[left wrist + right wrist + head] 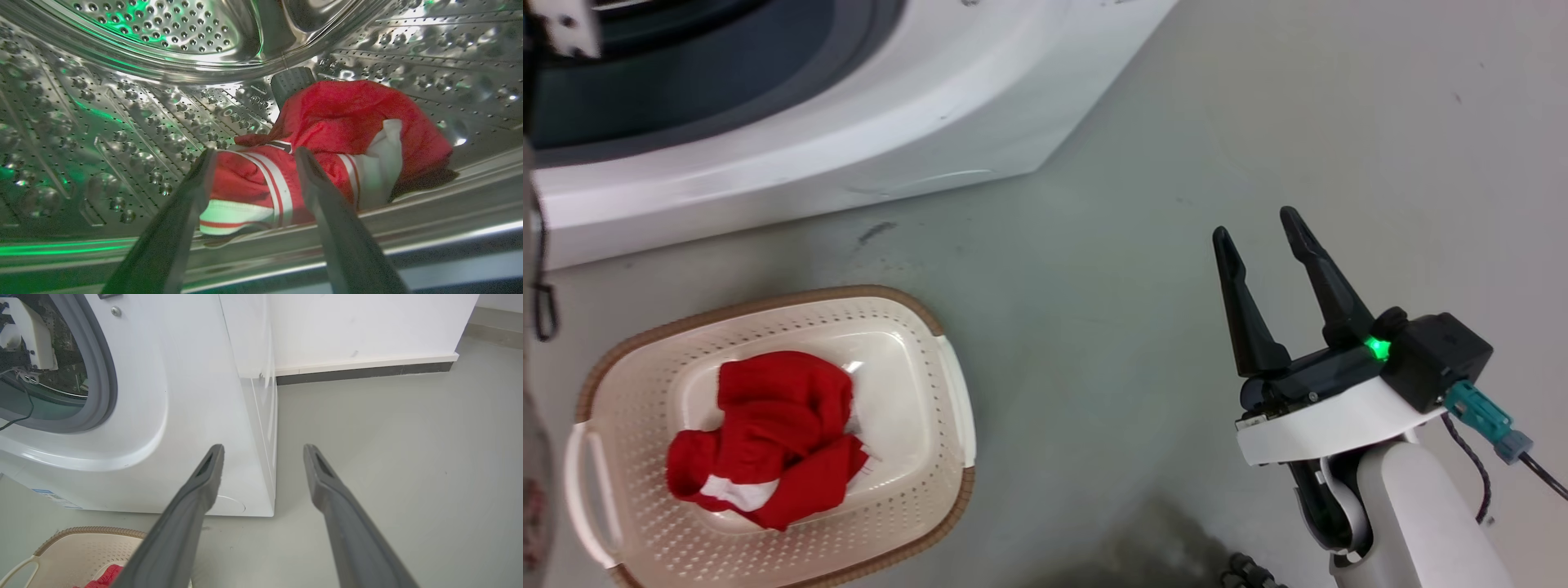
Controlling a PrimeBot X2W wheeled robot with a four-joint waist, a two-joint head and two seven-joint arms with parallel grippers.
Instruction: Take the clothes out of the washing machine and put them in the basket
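Steel drum (122, 122): red garment (347, 110) at its front lip, left gripper (256, 151) spread, flanking striped end; right gripper (1256, 222) spread, empty, above floor (1094, 286).

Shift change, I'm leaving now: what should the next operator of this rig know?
Left tool: open, inside the washing machine drum, fingers either side of a red striped garment, not closed on it.
Right tool: open, empty, above the floor beside the machine.
Done: one red garment lies in the basket.
Left: grasp the striped garment, carry it to the basket.
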